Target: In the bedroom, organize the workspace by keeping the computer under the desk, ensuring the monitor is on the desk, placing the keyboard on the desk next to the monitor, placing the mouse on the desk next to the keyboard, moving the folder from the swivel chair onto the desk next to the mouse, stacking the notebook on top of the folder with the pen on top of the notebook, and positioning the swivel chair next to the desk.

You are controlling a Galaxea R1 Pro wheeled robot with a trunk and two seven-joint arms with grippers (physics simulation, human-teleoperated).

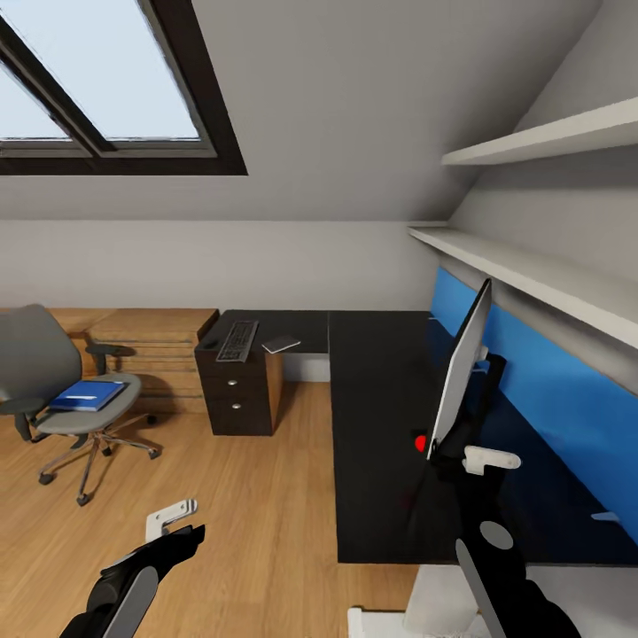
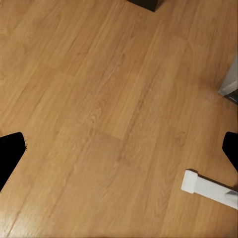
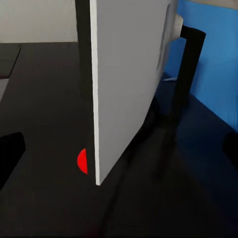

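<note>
Right pincer [image 1: 468, 461] spread beside monitor [image 1: 461, 368] (edge-on, upright); left pincer [image 1: 170, 521] spread over floor [image 1: 266, 496]

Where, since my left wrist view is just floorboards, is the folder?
Observer: The folder lies on the chair seat, left of the desk in the head view.
Operator: And the keyboard?
Observer: The keyboard is on the desk's far wing, above the drawers.
Operator: Is the monitor standing?
Observer: Yes, the monitor stands upright on the desk's right wing, in front of the blue panel.
</note>
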